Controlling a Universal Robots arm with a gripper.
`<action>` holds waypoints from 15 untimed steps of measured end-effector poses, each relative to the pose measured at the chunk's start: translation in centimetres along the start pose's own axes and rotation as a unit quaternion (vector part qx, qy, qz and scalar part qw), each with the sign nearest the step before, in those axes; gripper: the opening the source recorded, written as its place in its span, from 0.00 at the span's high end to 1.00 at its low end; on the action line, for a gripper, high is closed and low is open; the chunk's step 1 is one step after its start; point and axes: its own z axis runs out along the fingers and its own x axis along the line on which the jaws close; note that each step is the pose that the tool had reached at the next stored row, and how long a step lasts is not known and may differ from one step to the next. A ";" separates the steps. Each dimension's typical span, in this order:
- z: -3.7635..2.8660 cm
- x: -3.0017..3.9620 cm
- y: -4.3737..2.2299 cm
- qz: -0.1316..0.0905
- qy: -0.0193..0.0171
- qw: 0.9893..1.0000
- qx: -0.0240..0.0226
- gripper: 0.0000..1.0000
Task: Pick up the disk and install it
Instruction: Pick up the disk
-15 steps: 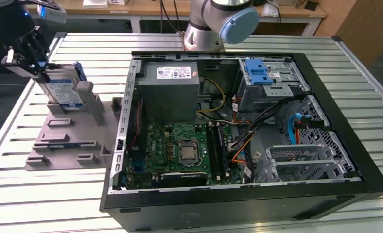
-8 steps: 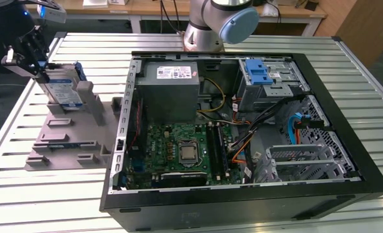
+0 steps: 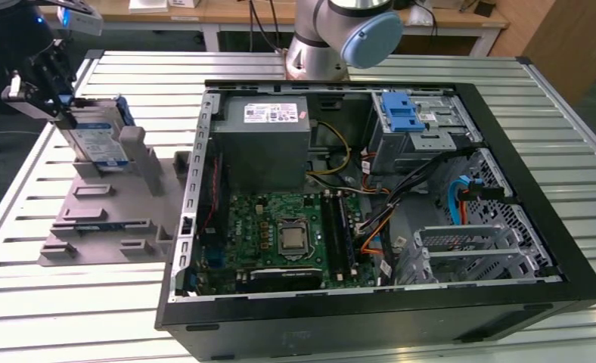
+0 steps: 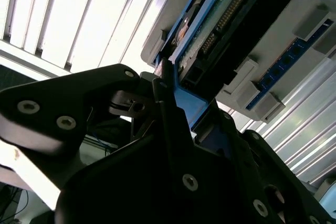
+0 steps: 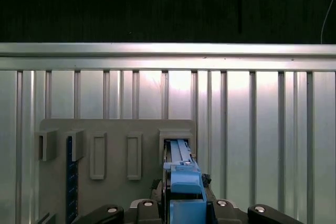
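A slatted metal table (image 3: 76,318) carries the whole set-up. Well away from the pincer, toward the exterior view's right, an open computer case (image 3: 379,329) lies on its side with the motherboard exposed. A silver drive cage (image 3: 419,125) with a blue latch sits on the side of the case farthest from the pincer. Directly beneath the pincer is a grey fixture (image 3: 107,219) with several upright slots. The disk (image 3: 96,140) stands on edge in one of them, its label facing outward and its upper end reaching up between the jaws.

The pincer (image 3: 64,110) is closed on that upper end. In the second wrist view its black fingers (image 4: 164,95) press against the disk's blue rail (image 4: 191,111) with no gap to be seen. In the first wrist view the same rail runs from between the fingers down into the slot (image 5: 176,139).

The step in hand looks like the pick-up, with the grasp made and the disk not yet clear of the fixture. Its lower end appears seated in the slot, though I cannot tell whether it has started to rise.

As I judge it, freeing the disk calls for a straight draw along the slot walls, without tilt, since the slot looks a close fit. The hold is on a narrow plastic rail, so the grip must be firm, and the lower edge must clear the fixture's posts before any sideways travel.
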 end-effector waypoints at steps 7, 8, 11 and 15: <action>-0.40 0.00 0.00 0.000 0.000 1.000 0.000 0.64; -0.45 0.00 0.00 0.000 0.000 1.000 0.000 0.64; -0.61 -0.01 0.00 0.000 0.000 1.000 0.000 0.64; -0.80 -0.01 0.00 0.000 0.000 1.000 0.000 0.64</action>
